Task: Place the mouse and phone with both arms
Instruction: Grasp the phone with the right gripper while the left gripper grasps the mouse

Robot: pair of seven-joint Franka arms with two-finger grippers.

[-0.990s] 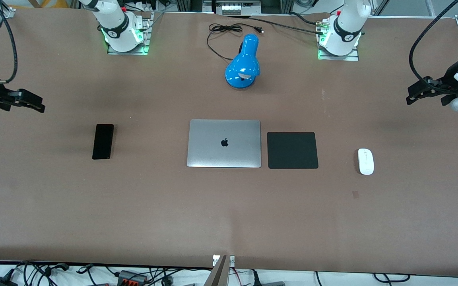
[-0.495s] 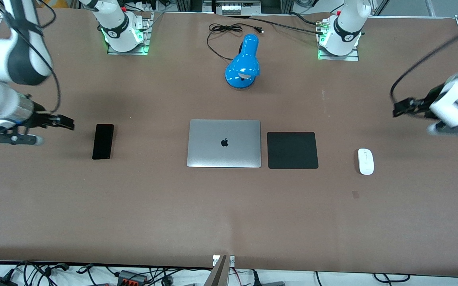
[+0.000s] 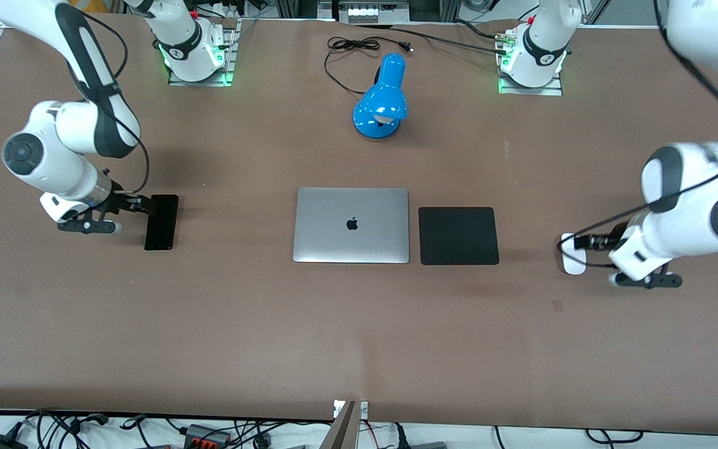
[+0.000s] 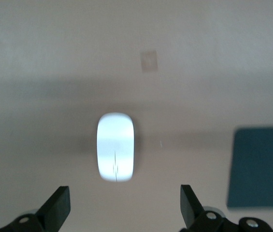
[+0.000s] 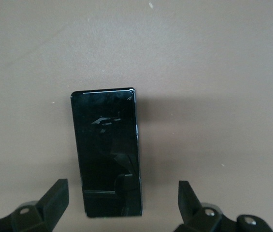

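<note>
The black phone (image 3: pixel 161 226) lies flat toward the right arm's end of the table. My right gripper (image 3: pixel 149 206) is open and empty, low over the phone's end that is farther from the front camera. In the right wrist view the phone (image 5: pixel 106 150) lies between and ahead of the open fingers (image 5: pixel 55 197). The white mouse (image 3: pixel 573 264) lies toward the left arm's end, partly hidden by my left gripper (image 3: pixel 576 242), which is open and empty over it. In the left wrist view the mouse (image 4: pixel 115 147) sits ahead of the spread fingers (image 4: pixel 57 208).
A closed silver laptop (image 3: pixel 351 224) lies mid-table with a square black mouse pad (image 3: pixel 459 236) beside it, between it and the mouse. A blue desk lamp (image 3: pixel 381 100) with a black cord (image 3: pixel 353 47) stands nearer the robots' bases.
Both arms swung in from the table's ends and came down: the right gripper to the phone, the left gripper to the mouse. Phone and mouse have not moved.
</note>
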